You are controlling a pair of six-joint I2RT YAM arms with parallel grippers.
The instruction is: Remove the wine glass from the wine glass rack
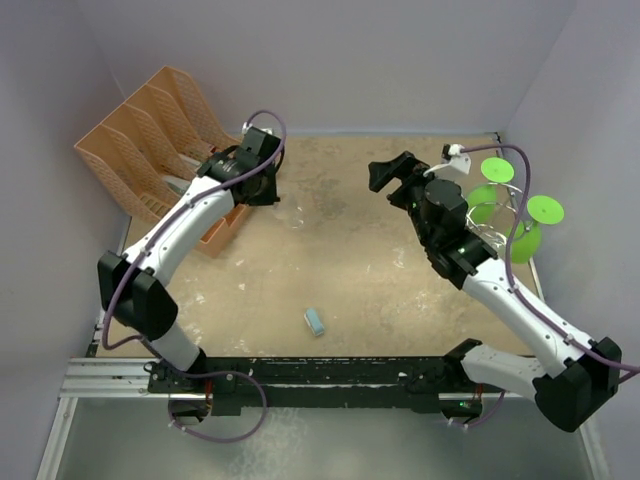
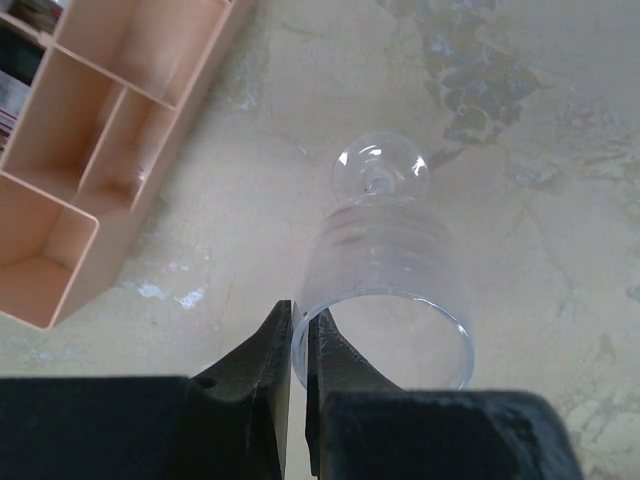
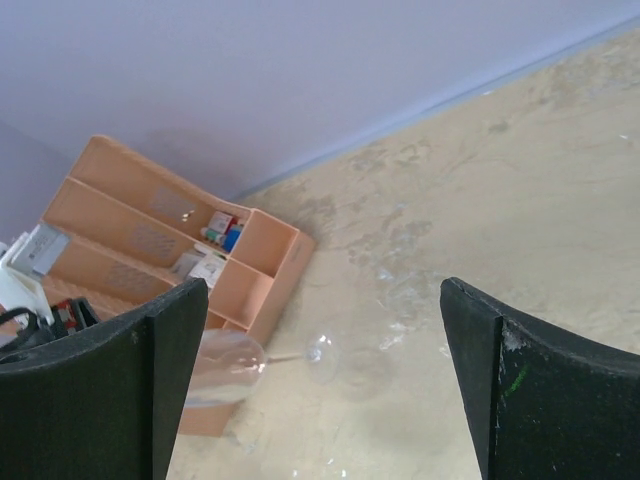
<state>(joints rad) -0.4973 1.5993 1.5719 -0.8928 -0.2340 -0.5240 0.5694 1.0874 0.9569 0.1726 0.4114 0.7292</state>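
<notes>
Clear glass is hardly made out from above; the left gripper (image 1: 270, 192) is seen upper left, well apart from the wine glass rack (image 1: 497, 228) at the right edge. In the left wrist view, the wine glass (image 2: 385, 270) is pinched by its rim at lower centre, its long axis running up-frame, away from the fingers. In the right wrist view, the right gripper (image 3: 320, 300) is spread wide and holds nothing, with the glass at lower left.

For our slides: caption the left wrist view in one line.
Left gripper pinches a clear wine glass by its rim, near the orange file organizer.
</notes>
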